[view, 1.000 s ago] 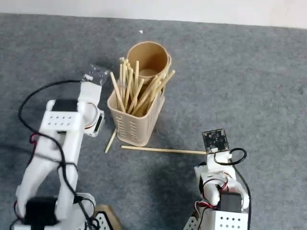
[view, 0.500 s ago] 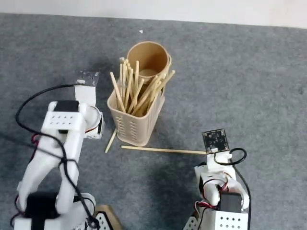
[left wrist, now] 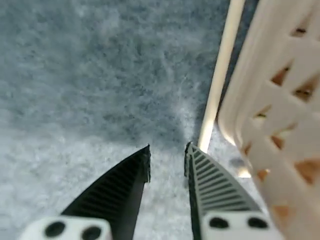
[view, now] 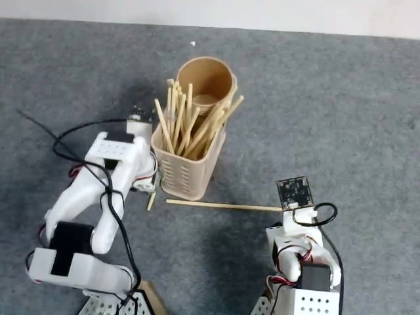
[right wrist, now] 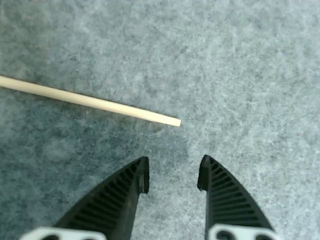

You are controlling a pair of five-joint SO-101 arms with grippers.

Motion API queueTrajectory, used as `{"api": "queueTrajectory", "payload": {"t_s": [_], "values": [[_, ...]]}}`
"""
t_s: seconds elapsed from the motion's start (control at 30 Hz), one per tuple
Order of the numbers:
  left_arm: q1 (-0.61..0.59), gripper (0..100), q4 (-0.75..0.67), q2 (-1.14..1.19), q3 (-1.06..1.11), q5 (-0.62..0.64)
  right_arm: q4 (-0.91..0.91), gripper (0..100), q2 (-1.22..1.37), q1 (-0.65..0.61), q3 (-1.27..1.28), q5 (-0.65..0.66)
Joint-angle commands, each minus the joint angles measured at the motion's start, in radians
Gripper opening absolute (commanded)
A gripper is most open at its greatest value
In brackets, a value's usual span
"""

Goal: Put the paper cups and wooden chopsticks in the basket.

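A cream slotted basket [view: 187,172] stands mid-table with several wooden chopsticks [view: 187,128] upright in it and a brown paper cup [view: 205,80] at its far end. One chopstick [view: 223,207] lies flat on the carpet in front of the basket; its tip [right wrist: 90,102] shows in the right wrist view. Another chopstick [view: 151,199] [left wrist: 219,82] lies along the basket's wall [left wrist: 272,115]. My left gripper [left wrist: 167,155] is open just above the carpet, with that chopstick's end by one finger. My right gripper [right wrist: 172,172] is open, short of the flat chopstick's tip.
Grey carpet [view: 341,118] covers the table, with open room to the right and behind the basket. The left arm's white body [view: 111,170] presses close to the basket's left side. A black cable [view: 46,131] loops off to the left.
The left arm has swung right and lowered toward the basket's left side, and the basket has shifted slightly. The right arm has not moved.
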Motion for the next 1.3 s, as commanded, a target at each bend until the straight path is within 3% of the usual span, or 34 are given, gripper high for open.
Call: {"api": "queueTrajectory", "payload": {"t_s": [0.0,0.2,0.6,0.77,0.9,1.0,1.13,1.27], "values": [[0.028,18,0.074,-0.002,-0.085,0.011,0.005,17.0,-0.012,0.012,0.117,0.009],[0.03,19,0.115,-0.002,-0.093,0.008,0.005,17.0,-0.012,0.012,0.117,0.009],[0.039,20,0.04,0.008,-0.082,0.008,0.005,17.0,-0.012,0.012,0.117,0.009],[0.038,20,-0.035,0.122,-0.068,0.008,0.005,17.0,-0.012,0.012,0.117,0.009],[0.033,19,0.029,0.249,-0.173,0.006,0.005,17.0,-0.012,0.012,0.117,0.009],[-0.015,17,0.095,0.321,-0.266,0.005,0.005,17.0,-0.012,0.012,0.117,0.009],[-0.113,1,0.1,0.375,-0.36,-0.107,0.005,17.0,-0.012,0.012,0.117,0.009],[-0.214,0,0.103,0.378,-0.392,-0.137,0.005,17.0,-0.012,0.012,0.117,0.009]]}}
